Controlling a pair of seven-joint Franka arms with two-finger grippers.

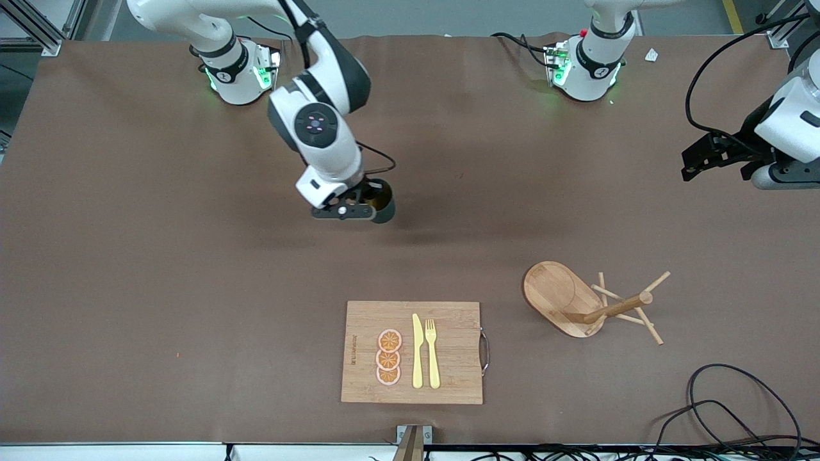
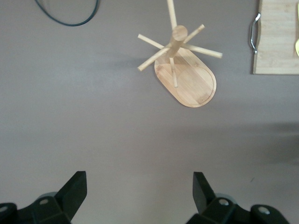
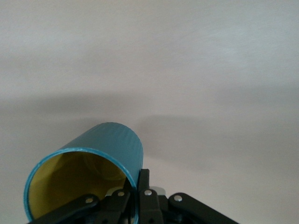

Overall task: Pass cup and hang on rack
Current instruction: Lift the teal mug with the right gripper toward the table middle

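- The right gripper (image 1: 365, 208) is hanging in the air over the bare brown table (image 1: 160, 269), around the middle of its width, with its fingers (image 3: 142, 186) pinched tight on the rim of the cup (image 1: 383, 203).
- The cup is being held off the table; in the right wrist view its teal outside and yellowish inside (image 3: 79, 179) are showing, with one finger inside the wall and one outside.
- The cup's handle is not showing in any view.
- The left gripper (image 1: 695, 163) is waiting high over the left arm's end of the table, its fingers (image 2: 74, 189) spread wide with nothing between them.
- In the left wrist view, the rack (image 2: 184, 70) is standing on the table below that gripper.
- The rack (image 1: 580, 301) is resting on its oval base toward the left arm's end, nearer to the front camera than the cup, with its pegs bare.
- A wooden cutting board (image 1: 448, 346) is lying beside the rack, toward the middle of the table and close to the front edge.
- On the board, a yellow knife (image 1: 417, 352) and yellow fork (image 1: 432, 352) are lying side by side, with three orange slices (image 1: 388, 357) just beside the knife.
- Black cables (image 1: 737, 410) are trailing on the table near the front corner at the left arm's end.
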